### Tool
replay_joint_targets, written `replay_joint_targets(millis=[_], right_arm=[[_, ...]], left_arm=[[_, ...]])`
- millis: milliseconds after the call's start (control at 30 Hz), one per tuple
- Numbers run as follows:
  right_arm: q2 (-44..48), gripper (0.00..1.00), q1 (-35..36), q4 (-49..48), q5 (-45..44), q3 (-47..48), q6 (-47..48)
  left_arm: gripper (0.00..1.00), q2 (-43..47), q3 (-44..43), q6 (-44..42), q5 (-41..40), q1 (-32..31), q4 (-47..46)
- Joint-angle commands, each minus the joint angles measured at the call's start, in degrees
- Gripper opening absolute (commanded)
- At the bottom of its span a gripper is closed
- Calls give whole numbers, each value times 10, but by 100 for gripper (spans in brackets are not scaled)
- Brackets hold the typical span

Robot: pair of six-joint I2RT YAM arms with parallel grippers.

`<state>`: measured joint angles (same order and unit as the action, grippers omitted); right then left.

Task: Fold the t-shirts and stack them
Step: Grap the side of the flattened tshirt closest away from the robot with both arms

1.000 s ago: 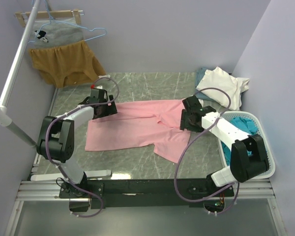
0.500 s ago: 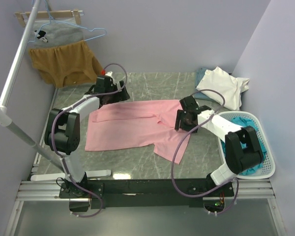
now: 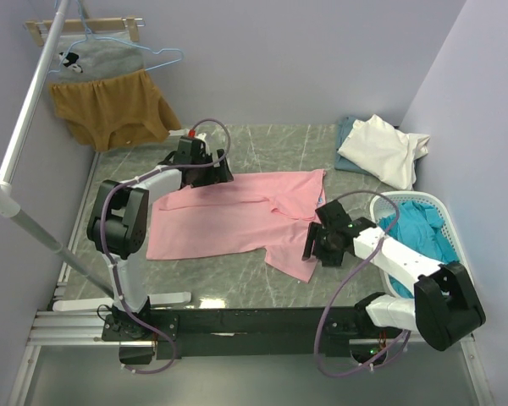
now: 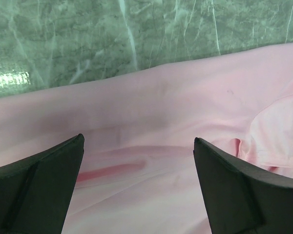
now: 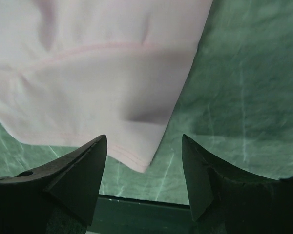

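Note:
A light pink t-shirt lies spread flat in the middle of the table. My left gripper hovers open over its far edge; in the left wrist view pink cloth fills the space under the gripper, with nothing held. My right gripper is open above the shirt's near right sleeve. That sleeve's hemmed corner lies between the spread fingers of the gripper, untouched. A cream-white t-shirt rests on a grey-blue one at the back right. Teal t-shirts fill a basket.
A white laundry basket stands at the right edge. At the back left, a mustard-brown garment and a grey one hang on hangers beside a slanted white pole. Walls close in at the back and right.
My left gripper has slid right along the shirt's far edge. My right gripper has drawn back toward the near side, from the shirt's middle right to its near sleeve corner.

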<state>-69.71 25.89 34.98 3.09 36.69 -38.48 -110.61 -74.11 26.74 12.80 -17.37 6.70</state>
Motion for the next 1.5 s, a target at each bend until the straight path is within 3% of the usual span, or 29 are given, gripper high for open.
replay_joint_targets(millis=[0, 300, 400, 433, 500, 600, 633, 867, 1000, 1100, 1133, 1200, 1233, 1467], right_arm=[[26, 69, 28, -25, 17, -30, -58], [36, 62, 59, -61, 24, -72, -101], [30, 52, 62, -76, 23, -82, -106], [27, 43, 63, -78, 22, -82, -106], [16, 37, 62, -83, 17, -82, -104], [7, 13, 65, -72, 2, -72, -104], [11, 0, 65, -63, -6, -71, -106], [124, 0, 98, 112, -63, -61, -159], [189, 0, 108, 162, -67, -72, -202], [193, 16, 107, 153, -70, -72, -204], [189, 42, 108, 153, -73, -69, -204], [176, 53, 108, 157, -94, -53, -205], [173, 66, 108, 161, -99, -48, -204], [150, 72, 108, 172, -130, -21, -190]], left_arm=[[99, -4, -17, -3, 7, -6, -16], [99, -7, -20, -10, -7, -7, -5], [99, -6, -17, -12, -12, -7, -5], [99, -4, -16, -13, -14, -7, -5], [99, -2, -14, -13, -17, -7, -5], [100, -1, -11, -14, -20, -7, -4], [100, 0, -11, -15, -23, -7, 0], [99, 2, -16, -24, -37, -7, 13], [99, 5, -17, -28, -43, -7, 17], [99, 14, -13, -28, -41, -7, 16], [99, 20, -9, -28, -44, -7, 16], [99, 50, 0, -27, -77, -9, 18], [99, 64, 12, -27, -88, -11, 19], [99, 223, 108, -1, -217, -13, 52]])
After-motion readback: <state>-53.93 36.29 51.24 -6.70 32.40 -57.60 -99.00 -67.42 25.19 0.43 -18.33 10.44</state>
